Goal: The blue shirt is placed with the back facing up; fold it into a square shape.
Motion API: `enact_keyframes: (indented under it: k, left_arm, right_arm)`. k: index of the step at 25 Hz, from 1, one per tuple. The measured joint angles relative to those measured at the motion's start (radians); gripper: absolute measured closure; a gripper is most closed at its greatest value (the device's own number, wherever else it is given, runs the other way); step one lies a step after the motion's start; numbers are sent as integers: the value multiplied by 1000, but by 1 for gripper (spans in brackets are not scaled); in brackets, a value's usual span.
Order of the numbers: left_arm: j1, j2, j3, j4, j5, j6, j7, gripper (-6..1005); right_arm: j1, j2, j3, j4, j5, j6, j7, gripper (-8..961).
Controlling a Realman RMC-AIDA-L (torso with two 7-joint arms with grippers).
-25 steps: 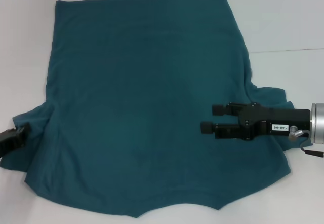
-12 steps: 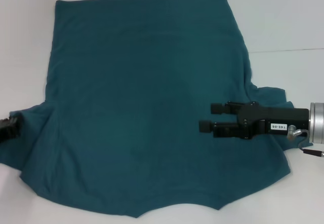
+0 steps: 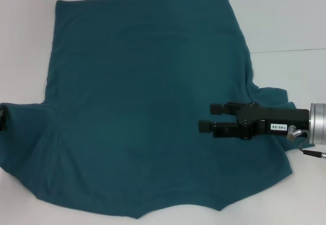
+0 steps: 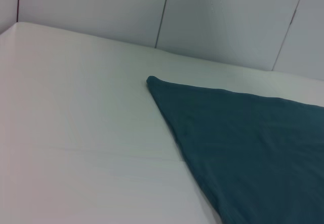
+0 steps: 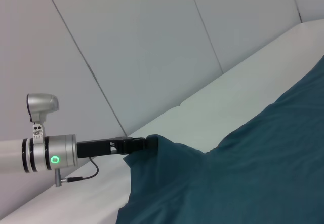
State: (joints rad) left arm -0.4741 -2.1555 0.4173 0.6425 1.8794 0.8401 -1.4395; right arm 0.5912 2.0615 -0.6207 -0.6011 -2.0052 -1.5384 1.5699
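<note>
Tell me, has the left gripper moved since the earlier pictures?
Yes. The left gripper went outward to the robot's left, dragging the blue shirt sleeve over the table.
</note>
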Motion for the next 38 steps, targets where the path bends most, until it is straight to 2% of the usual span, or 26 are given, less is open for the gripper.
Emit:
enact_keyframes:
  k: [12,18,25,38]
  left_arm:
    - [-8,-4,0,7,0,23,1,994]
    - [-12,-5,0,13,-3,182,-50,994]
    - [-20,-6,1,7,-25,293,-99,995]
    - [-63,-9,3,-94,-52,298,-92,945]
  right_arm:
    - [4,0,-6,3,0,0,2,81]
    - [0,0,-7,7,0,0,0,83]
    - [-1,0,-6,17,0,0,-8,85]
    - [-4,0,-10,18,0,10,-12,89]
